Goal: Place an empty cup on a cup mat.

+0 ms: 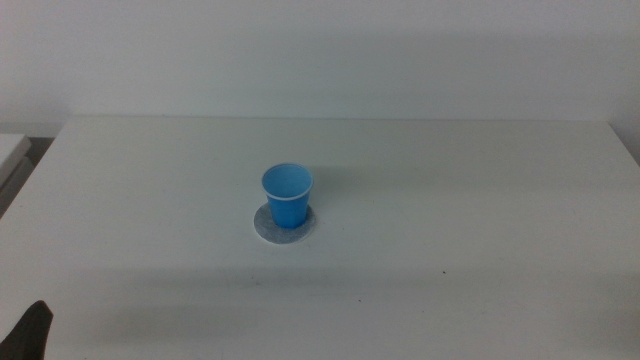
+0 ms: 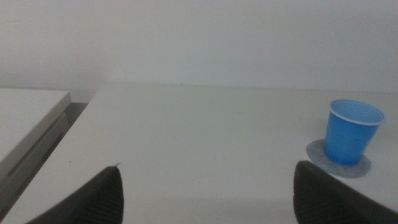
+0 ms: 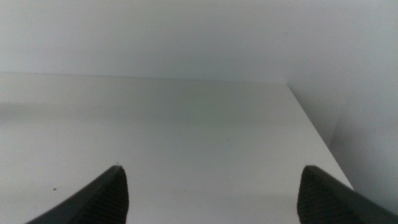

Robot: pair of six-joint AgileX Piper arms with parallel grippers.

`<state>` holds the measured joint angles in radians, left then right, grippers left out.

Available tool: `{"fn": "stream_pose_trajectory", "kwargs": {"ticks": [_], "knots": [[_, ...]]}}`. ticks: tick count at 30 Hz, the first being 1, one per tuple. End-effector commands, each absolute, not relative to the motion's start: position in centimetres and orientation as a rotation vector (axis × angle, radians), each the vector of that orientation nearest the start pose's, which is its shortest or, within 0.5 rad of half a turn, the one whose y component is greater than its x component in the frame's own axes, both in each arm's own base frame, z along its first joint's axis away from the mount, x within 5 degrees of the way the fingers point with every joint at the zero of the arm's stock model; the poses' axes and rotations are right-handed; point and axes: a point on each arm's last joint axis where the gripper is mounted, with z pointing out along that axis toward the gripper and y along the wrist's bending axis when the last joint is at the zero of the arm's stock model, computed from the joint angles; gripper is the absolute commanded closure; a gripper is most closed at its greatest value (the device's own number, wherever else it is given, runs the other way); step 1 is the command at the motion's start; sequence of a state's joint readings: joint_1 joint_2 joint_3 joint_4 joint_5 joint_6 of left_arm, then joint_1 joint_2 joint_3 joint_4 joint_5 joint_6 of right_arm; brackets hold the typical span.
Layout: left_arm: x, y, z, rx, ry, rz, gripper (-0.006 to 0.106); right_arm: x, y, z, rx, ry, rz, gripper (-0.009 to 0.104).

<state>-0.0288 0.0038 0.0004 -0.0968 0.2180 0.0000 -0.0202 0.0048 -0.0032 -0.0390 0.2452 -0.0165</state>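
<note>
The blue cup [image 1: 287,195] stands upright on the round grey cup mat [image 1: 284,226] near the middle of the white table. It looks empty inside. The left wrist view also shows the cup [image 2: 352,131] on the mat [image 2: 339,159]. My left gripper [image 2: 208,193] is open and empty, well back from the cup; a dark part of it shows at the bottom left corner of the middle view [image 1: 30,335]. My right gripper [image 3: 211,196] is open and empty over bare table, and is out of the middle view.
The white table [image 1: 450,250] ends at a pale wall behind. A second pale surface [image 2: 28,118] lies beyond the table's left edge, across a dark gap. The table's right edge [image 3: 320,143] shows in the right wrist view.
</note>
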Motion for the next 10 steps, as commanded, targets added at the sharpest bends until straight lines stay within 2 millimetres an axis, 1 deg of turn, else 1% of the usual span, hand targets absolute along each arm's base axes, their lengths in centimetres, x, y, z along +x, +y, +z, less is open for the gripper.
{"fn": "stream_pose_trajectory", "kwargs": {"ticks": [1,10], "knots": [[5.58,-0.36,19.47,-0.046,1.688,-0.118,0.007,5.54,-0.2,19.16,-0.032,1.722,-0.071,0.002],[5.58,-0.26,19.47,-0.008,1.688,-0.067,0.007,5.54,-0.2,19.16,-0.032,1.722,-0.071,0.002]]}}
